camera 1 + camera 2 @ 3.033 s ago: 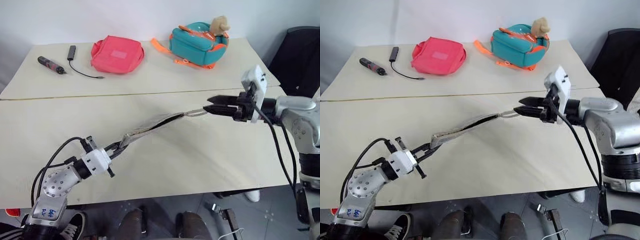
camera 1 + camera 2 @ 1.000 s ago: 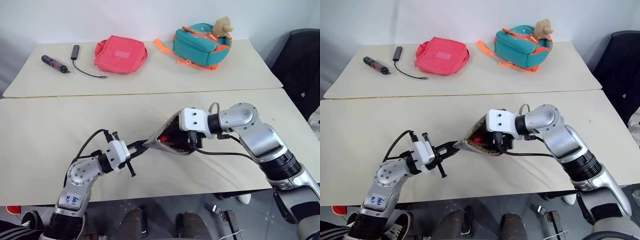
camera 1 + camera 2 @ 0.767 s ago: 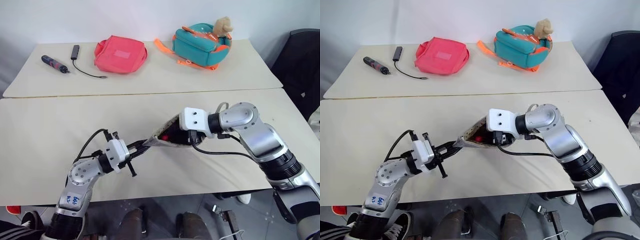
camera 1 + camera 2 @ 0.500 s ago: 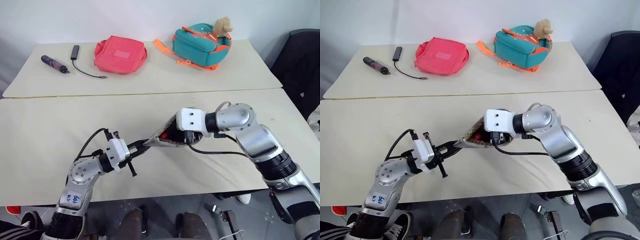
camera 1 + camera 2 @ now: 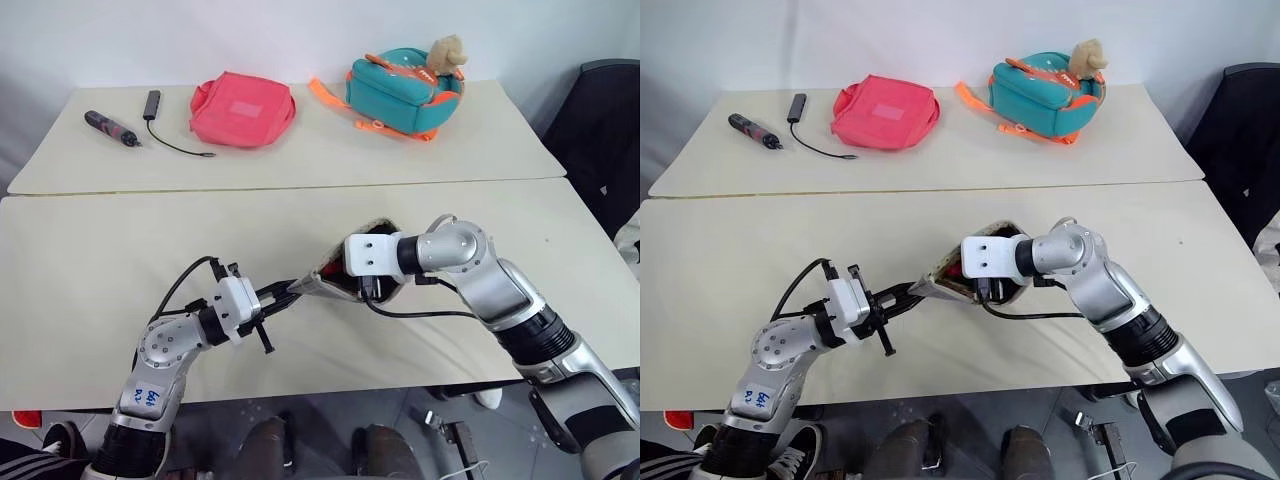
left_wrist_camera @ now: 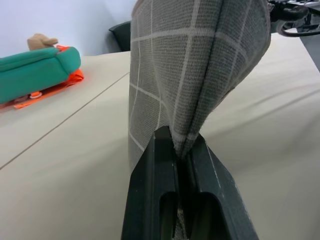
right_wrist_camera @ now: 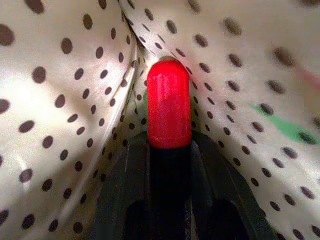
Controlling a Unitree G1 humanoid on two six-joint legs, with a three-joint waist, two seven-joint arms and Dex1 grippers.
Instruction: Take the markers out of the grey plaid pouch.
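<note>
Two hands are being used at once here. The right hand [image 7: 169, 210] is being kept deep inside the grey plaid pouch [image 5: 335, 278], and in the right wrist view its two black fingers [image 7: 125, 200] are being pressed narrowly against the red marker [image 7: 168, 105], whose rounded end is sticking out past the fingertips against the dotted lining; a streak of green [image 7: 285, 127], probably the second marker, is being glimpsed further along the lining. The left hand [image 5: 282, 296] is being held shut on a corner of the pouch, with the fabric pinched between its fingers [image 6: 150, 200] and the pouch being kept lifted just above the counter [image 5: 120, 260]. Further out, on the far counter, a pink-red pouch [image 5: 241, 108], a teal backpack [image 5: 400, 90] and a dark tool with a cable [image 5: 108, 128] are lying well apart from the work. Judging from this, the grip on the red marker is being taken close to its end, so the marker could be tipped or slipped loose as it is being drawn out; the lining could also be caught and dragged by the fingers, pulling the corner out of the left hand's pinch and letting the pouch drop with the green marker inside.
</note>
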